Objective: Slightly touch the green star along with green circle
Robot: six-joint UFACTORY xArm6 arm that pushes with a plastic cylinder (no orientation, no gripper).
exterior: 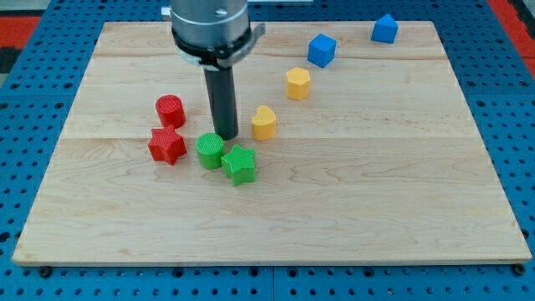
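Note:
The green star (239, 164) lies a little left of the board's middle. The green circle (210, 150) touches it on its upper left. My tip (226, 135) stands just above the two green blocks, at the circle's upper right edge, very close or touching; I cannot tell which. A red star (167, 145) lies left of the green circle, with a red circle (170, 110) above it.
A yellow heart-like block (264, 123) lies right of my tip. A yellow hexagon-like block (298, 84) lies further up and right. A blue cube (321, 50) and another blue block (384, 29) sit near the wooden board's (376, 209) top edge.

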